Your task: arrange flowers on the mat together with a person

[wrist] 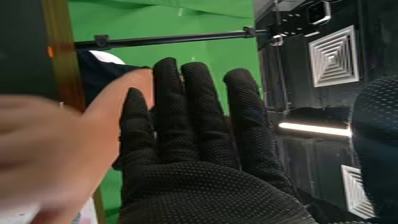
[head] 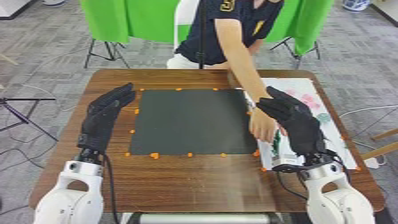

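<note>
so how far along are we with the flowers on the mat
Barely started, it seems: the dark mat is laid out but has no flowers on it. A person's hand is near the green piece; I can't tell if it grips anything. The robot's left hand and right hand are empty. Left: placing pieces, like the pink flowers.

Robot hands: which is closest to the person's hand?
The right hand, beside the person's hand; the left hand is across the dark mat, near its left edge.
</note>
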Motion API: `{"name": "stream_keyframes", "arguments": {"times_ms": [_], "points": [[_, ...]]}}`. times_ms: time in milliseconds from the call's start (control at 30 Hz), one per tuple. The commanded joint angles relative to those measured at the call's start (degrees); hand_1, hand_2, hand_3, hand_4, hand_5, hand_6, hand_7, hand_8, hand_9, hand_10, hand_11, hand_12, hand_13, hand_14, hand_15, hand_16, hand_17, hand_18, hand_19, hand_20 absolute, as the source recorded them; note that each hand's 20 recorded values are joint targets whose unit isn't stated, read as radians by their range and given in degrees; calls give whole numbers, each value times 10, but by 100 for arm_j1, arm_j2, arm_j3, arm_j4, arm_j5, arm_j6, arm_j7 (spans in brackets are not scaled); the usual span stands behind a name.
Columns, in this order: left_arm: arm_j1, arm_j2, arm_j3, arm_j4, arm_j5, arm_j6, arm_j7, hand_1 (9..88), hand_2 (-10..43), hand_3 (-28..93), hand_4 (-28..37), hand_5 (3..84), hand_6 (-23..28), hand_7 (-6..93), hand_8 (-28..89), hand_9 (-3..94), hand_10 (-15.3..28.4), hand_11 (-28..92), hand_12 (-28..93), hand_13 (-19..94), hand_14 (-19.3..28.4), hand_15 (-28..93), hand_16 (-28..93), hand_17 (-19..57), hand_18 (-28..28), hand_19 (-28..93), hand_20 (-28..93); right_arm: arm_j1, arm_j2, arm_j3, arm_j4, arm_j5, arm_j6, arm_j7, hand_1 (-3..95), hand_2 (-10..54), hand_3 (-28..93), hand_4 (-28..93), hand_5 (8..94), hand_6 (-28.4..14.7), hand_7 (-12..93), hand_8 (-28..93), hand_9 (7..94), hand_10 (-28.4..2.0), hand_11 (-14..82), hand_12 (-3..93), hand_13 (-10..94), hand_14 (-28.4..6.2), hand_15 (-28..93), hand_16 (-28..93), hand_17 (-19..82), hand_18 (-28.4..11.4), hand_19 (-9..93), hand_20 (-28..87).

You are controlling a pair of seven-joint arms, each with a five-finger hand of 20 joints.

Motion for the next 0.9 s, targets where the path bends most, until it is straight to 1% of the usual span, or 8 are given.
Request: {"name": "stream_keyframes", "arguments": {"times_ms": [33, 100, 233, 267, 467, 567, 733, 900], "points": [[36, 16, 11, 29, -43, 59, -55, 284, -34, 638, -167, 448, 43, 127, -52, 419, 129, 158, 149, 309, 161, 79, 57, 29, 111, 36, 143, -30, 21, 9, -32, 9, -52, 27, 115, -19, 758, -162, 466, -26, 88, -76, 504, -159, 64, 142, 425, -130, 132, 155, 210, -142, 42, 275], [46, -1, 17, 14, 17, 116, -28, 285, -34, 637, -167, 448, 43, 127, -52, 421, 129, 157, 147, 309, 161, 79, 56, 11, 94, 7, 131, -7, 31, 0, -21, 27, -68, 55, 115, -18, 758, -162, 468, -26, 89, -76, 507, -159, 64, 141, 427, -130, 134, 152, 211, -141, 43, 277], [88, -29, 16, -16, 8, 194, 8, 284, -35, 639, -166, 450, 43, 125, -52, 426, 129, 157, 147, 301, 158, 76, 54, -23, 70, -14, 108, 37, 6, 5, -6, 23, -130, 41, 115, -18, 758, -161, 470, -26, 89, -76, 507, -158, 64, 141, 426, -131, 137, 146, 211, -141, 43, 279], [56, -24, 20, 3, 4, 164, 5, 284, -35, 640, -166, 451, 43, 124, -52, 427, 129, 157, 147, 301, 158, 76, 53, -26, 68, -13, 103, 31, 0, 8, -13, 18, -100, 19, 115, -18, 758, -161, 470, -26, 89, -76, 507, -158, 64, 141, 426, -131, 138, 145, 211, -141, 43, 279], [149, -21, -45, -63, 49, 213, -34, 284, -36, 639, -166, 452, 44, 124, -51, 426, 129, 156, 147, 299, 157, 76, 54, -30, 67, -7, 89, 5, 27, -20, -15, 39, -148, 89, 116, -17, 757, -161, 470, -25, 90, -77, 507, -157, 64, 142, 422, -144, 143, 147, 208, -151, 54, 285], [133, -37, -43, -58, 46, 236, -37, 283, -37, 640, -167, 452, 43, 124, -51, 425, 129, 155, 147, 297, 156, 76, 54, -34, 72, -7, 88, -6, 24, -1, -26, 54, -115, 83, 115, -17, 756, -160, 470, -25, 91, -77, 506, -157, 64, 143, 423, -146, 143, 150, 207, -154, 60, 284], [76, -41, -27, -40, 71, 154, -52, 283, -37, 640, -168, 451, 43, 124, -51, 425, 128, 156, 148, 297, 155, 76, 56, -36, 80, -6, 90, -1, 35, 15, -28, 80, -87, 89, 114, -18, 758, -160, 470, -25, 91, -76, 504, -158, 64, 144, 418, -158, 143, 162, 203, -157, 72, 286], [107, -4, -31, -56, 31, 252, -37, 282, -36, 638, -167, 451, 41, 124, -51, 424, 128, 155, 149, 297, 155, 76, 57, -35, 82, -6, 92, 19, 44, -11, -19, 62, -109, 81, 115, -17, 757, -160, 471, -25, 91, -77, 504, -158, 64, 144, 419, -160, 139, 169, 202, -159, 76, 284]]}}
